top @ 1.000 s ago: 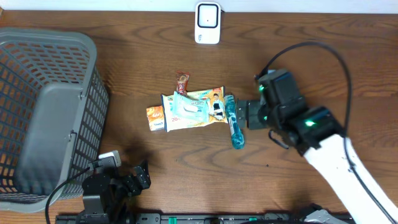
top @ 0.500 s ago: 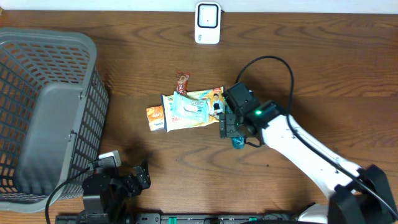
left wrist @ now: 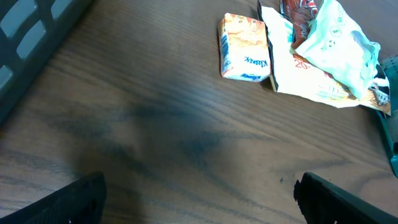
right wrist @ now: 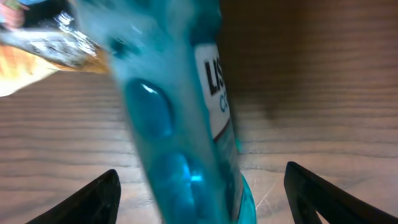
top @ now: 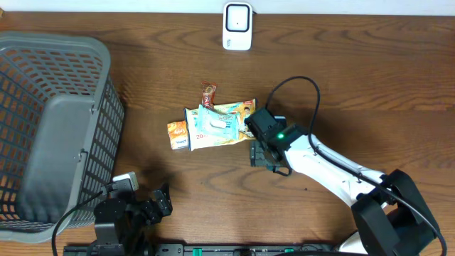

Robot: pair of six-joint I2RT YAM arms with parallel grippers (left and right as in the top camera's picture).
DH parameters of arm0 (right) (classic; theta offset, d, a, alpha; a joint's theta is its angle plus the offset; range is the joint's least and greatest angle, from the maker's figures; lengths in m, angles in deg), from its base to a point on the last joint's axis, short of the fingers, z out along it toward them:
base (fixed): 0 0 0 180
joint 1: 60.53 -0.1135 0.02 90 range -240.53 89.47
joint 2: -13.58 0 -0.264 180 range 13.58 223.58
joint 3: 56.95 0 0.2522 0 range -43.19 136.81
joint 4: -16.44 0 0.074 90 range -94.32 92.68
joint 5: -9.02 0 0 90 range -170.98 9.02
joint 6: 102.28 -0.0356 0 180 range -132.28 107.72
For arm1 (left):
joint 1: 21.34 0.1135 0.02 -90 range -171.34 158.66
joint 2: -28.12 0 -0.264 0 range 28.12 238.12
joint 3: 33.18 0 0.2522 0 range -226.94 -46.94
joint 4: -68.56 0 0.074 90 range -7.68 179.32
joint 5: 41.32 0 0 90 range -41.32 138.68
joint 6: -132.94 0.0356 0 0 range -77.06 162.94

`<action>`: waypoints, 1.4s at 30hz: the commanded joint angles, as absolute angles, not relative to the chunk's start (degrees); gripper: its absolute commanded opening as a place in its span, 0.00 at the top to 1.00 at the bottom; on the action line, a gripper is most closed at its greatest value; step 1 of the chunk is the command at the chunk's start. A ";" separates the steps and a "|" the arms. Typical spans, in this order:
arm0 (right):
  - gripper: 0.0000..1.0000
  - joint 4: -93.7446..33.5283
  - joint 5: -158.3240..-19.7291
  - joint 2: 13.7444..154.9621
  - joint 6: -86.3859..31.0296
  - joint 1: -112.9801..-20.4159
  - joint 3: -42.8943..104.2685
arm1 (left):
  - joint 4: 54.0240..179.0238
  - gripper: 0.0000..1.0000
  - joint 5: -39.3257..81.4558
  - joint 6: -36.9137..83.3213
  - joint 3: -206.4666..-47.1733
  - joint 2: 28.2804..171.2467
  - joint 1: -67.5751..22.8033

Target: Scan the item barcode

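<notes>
A clear blue bottle [right wrist: 180, 118] with a white label lies on the wooden table and fills the right wrist view. My right gripper [right wrist: 199, 202] is open and straddles it, with a gap of table showing beside each finger. From overhead the right gripper [top: 264, 152] covers nearly all of the bottle, just right of a pile of snack packets [top: 220, 124]. No barcode shows. My left gripper [left wrist: 202, 205] is open over bare wood at the table's front left [top: 135, 210], holding nothing.
An orange tissue pack [top: 178, 135] sits at the left end of the pile, with a small red candy [top: 208, 90] behind it. A white device [top: 237, 26] stands at the back edge. A grey mesh basket [top: 50, 128] fills the left side.
My right arm swung left and down onto the blue bottle, which now lies hidden under it in the overhead view. The left arm has not moved.
</notes>
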State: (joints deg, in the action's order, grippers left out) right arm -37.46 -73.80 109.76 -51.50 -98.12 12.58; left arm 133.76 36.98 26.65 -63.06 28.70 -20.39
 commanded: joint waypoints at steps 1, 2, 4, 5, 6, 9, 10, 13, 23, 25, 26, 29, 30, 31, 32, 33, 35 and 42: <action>0.36 -35.02 -74.52 110.31 -52.53 -98.25 8.80 | 135.83 0.02 36.91 26.97 -62.87 28.41 -20.30; 0.38 -34.62 -74.74 110.31 -52.53 -98.25 8.12 | 135.83 0.02 36.91 26.97 -62.87 28.41 -20.30; 0.41 -33.51 -75.79 110.35 -52.51 -98.23 6.55 | 135.83 0.02 36.91 26.97 -62.87 28.41 -20.30; 0.46 -33.03 -75.79 110.35 -52.49 -98.23 6.00 | 135.83 0.02 36.91 26.97 -62.87 28.41 -20.30; 0.53 -32.55 -75.77 110.35 -52.44 -98.23 5.56 | 135.83 0.02 36.91 26.97 -62.87 28.41 -20.30; 0.75 -32.00 -75.75 110.35 -52.29 -97.66 5.10 | 135.83 0.02 36.91 26.97 -62.87 28.41 -20.30; 0.77 -31.98 -75.73 110.35 -52.27 -97.46 5.10 | 135.83 0.02 36.91 26.97 -62.87 28.41 -20.30; 0.86 -31.08 -75.55 110.35 -50.93 -96.87 5.10 | 135.83 0.02 36.91 26.97 -62.87 28.41 -20.30; 0.99 -30.62 -77.93 110.20 -42.37 -94.73 6.11 | 135.83 0.02 36.91 26.97 -62.87 28.41 -20.30; 0.99 -31.02 -80.21 109.76 -39.68 -94.42 7.18 | 135.83 0.02 36.91 26.97 -62.87 28.41 -20.30; 0.99 -31.17 -81.98 109.19 -37.73 -94.18 8.14 | 135.83 0.02 36.91 26.97 -62.87 28.41 -20.30; 0.99 -31.47 -87.22 107.18 -31.48 -93.53 10.39 | 135.83 0.02 36.91 26.97 -62.87 28.41 -20.30; 0.99 -31.85 -89.72 106.18 -28.88 -93.31 11.00 | 135.83 0.02 36.91 26.97 -62.87 28.41 -20.30; 0.99 -32.20 -92.05 105.06 -26.89 -93.11 11.31 | 135.83 0.02 36.91 26.97 -62.87 28.41 -20.30; 0.99 -32.44 -93.39 104.08 -25.78 -92.98 11.31 | 135.83 0.02 36.91 26.97 -62.87 28.41 -20.30; 0.99 -32.87 -94.20 103.14 -25.16 -92.83 11.31 | 135.83 0.02 36.91 26.97 -62.87 28.41 -20.30; 0.99 -33.94 -94.68 101.28 -24.40 -92.76 11.31 | 135.83 0.02 36.91 26.97 -62.87 28.41 -20.30; 0.99 -34.38 -96.12 96.25 -23.72 -92.76 11.31 | 135.83 0.02 36.91 26.97 -62.87 28.41 -20.30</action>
State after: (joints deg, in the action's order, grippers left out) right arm -34.82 -93.12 99.18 -26.10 -92.89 9.47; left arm 133.76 36.98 26.65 -63.06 28.70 -20.39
